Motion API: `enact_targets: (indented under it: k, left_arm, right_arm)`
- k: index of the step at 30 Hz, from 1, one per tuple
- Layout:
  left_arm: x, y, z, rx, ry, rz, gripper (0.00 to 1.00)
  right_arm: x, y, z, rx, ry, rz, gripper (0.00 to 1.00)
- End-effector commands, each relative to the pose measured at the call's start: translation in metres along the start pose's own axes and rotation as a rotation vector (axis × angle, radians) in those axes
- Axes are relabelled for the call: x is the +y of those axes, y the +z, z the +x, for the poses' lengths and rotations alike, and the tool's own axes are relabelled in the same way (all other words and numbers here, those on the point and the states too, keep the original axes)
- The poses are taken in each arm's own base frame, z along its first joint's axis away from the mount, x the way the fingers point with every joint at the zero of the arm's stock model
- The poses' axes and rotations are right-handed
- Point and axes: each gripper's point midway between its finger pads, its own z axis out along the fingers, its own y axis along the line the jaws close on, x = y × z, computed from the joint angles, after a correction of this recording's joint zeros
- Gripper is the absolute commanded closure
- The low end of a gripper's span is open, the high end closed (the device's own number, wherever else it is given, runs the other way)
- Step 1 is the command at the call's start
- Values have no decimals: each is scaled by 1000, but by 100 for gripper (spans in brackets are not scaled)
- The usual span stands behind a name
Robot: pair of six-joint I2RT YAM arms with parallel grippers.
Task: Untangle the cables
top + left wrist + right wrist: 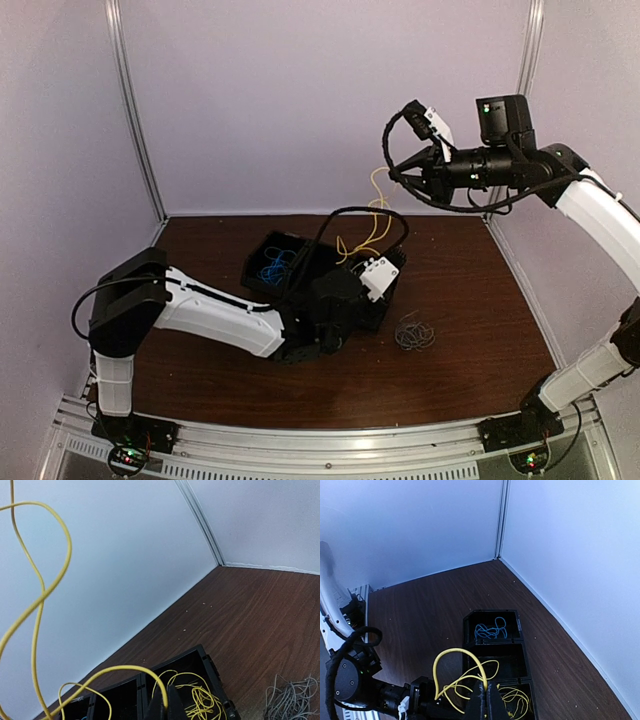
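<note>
High over the back of the surface (pixel 470 290), the right gripper (pixel 397 175) is pinched shut on the top of the yellow cable (pixel 44 594). Down low by the black tray (pixel 466 632), the left gripper (pixel 166 706) is pinched shut on the same cable. The cable hangs in slack curves between them. Its loose loops lie in the tray, closest to the left gripper.
</note>
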Motion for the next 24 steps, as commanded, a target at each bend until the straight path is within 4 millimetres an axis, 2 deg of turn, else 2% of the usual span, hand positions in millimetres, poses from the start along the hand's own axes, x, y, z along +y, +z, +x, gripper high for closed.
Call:
enact_targets:
  k: [1,6,10,17,20,24]
  left_arm:
    - [-4,-11,22,28,-29,28,100]
    - [-16,-34,55,84,-90,84,100]
    - [-22,-52,82,140,-120,107,100]
    - [-17,-74,125,247,-162,104,100]
    - [-12,-80,135,266,-166,87,100]
    - [-8,-77,122,231,-186,77,100]
  right_arm:
    - [-19,-12,-27,-63,-35,97,100]
    - [-37,-14,-44,-93,-24,142,100]
    - [-44,-5,-43,-83,-20,142,100]
    - [-52,5,-40,-78,-15,155,100]
    - [-55,11,-38,-71,-10,152,100]
    - [-60,25,-23,-22,-2,150,100]
